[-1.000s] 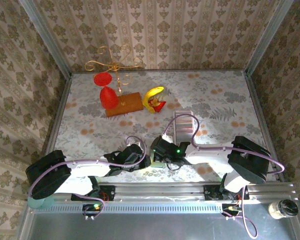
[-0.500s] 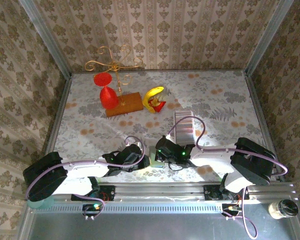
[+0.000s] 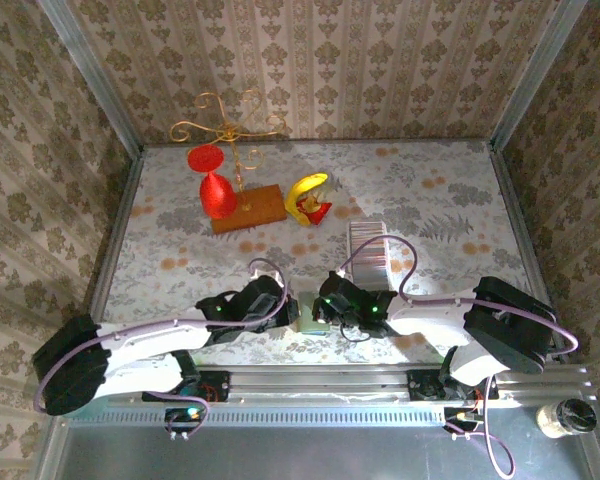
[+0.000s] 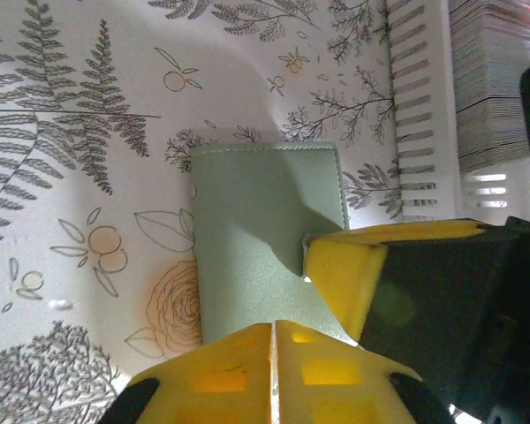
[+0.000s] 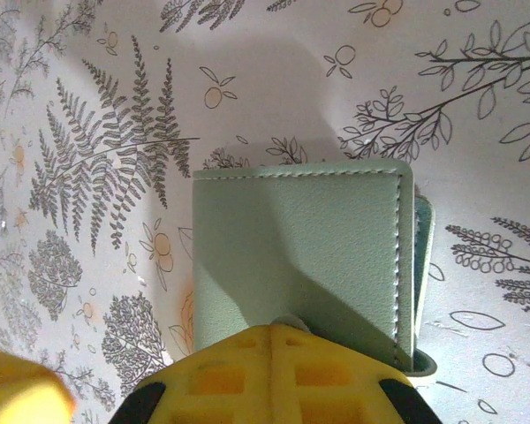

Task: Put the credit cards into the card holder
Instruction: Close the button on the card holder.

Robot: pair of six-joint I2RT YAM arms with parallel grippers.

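At the far left of the pale tabletop with a printed fern and flower pattern [image 3: 430, 200], a red goblet-shaped glass [image 3: 216, 194] hangs upside down over a brown wooden board [image 3: 250, 209] beneath a thin gold wire stand [image 3: 230, 128]. In front of them, near the arm bases, the left gripper [image 4: 272, 331] reaches in from the left. Its yellow fingers are nearly closed with a slight gap, their tips at the near edge of the small sage-green folding wallet [image 5: 291, 252]. Whether they have caught any of the cover cannot be told. A curved yellow object with a red piece at its foot [image 3: 309, 197] rests just right of the board, well apart from the arms. The wallet lies flat on the cloth between the two grippers, its stitched cover facing up. A second layer peeks out along its right side in the right wrist view. The right gripper [image 5: 278, 334] comes in from the right with its yellow fingers squeezed tight. They pinch the middle of the wallet's near edge, where the leather rises slightly into the seam between them. Beyond and to the right, the thin silvery-white cards [image 3: 368, 246] form one long ribbed strip. It lies along a white slotted rack [image 4: 418, 106], apart from the wallet. At the far right, off the table by the front rail, sits a small lidded jar [image 3: 566, 417].
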